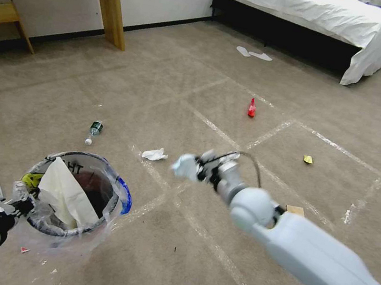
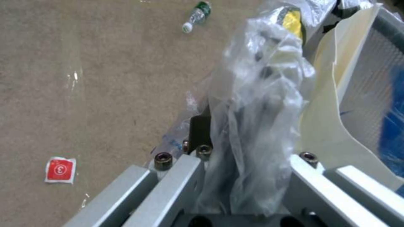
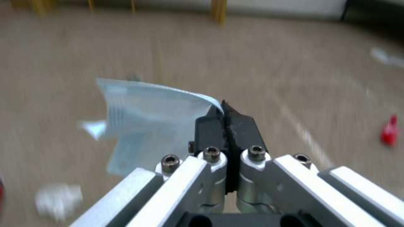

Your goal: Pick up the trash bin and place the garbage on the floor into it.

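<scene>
- The small round bin lined with crinkled clear plastic (image 1: 77, 194) hangs low at the robot's left, its mouth turned up toward the head camera; a blue strip (image 1: 125, 196) runs along its rim on the side nearer the right arm.
- Inside it a smooth, cream-coloured sheet of paper (image 1: 67, 190) leans across the opening, and a patch of yellow shows at the wall beside it.
- The left hand (image 1: 21, 206) is closed on the bin's rim, a bunch of filmy plastic liner (image 2: 257, 104) gathered between its black fingers.
- The right hand (image 3: 226, 121) is held out over the carpet, well apart from the bin, its two black pads pressed together on one corner of a pale blue, finely pleated mask (image 3: 147, 126).
- The mask is a thin, limp rectangle; it hangs off the fingertips toward the bin's side, its free edge curling.
- On the short-piled beige carpet (image 1: 171, 264), crossed by worn pale tape lines, lies a crumpled white tissue (image 1: 155, 154) between bin and right hand.
- A clear plastic bottle with a green label (image 1: 94, 130) lies on its side beyond the bin, its white cap pointing back toward the robot.
- Farther out sit a glossy red wrapper standing on end (image 1: 252, 108), a small yellow wrapper (image 1: 308, 159) and a flat brown paper box (image 1: 295, 210) partly hidden behind the right arm.
- A little red-and-white square sachet (image 2: 60, 169) lies flat on the carpet near the left hand.
</scene>
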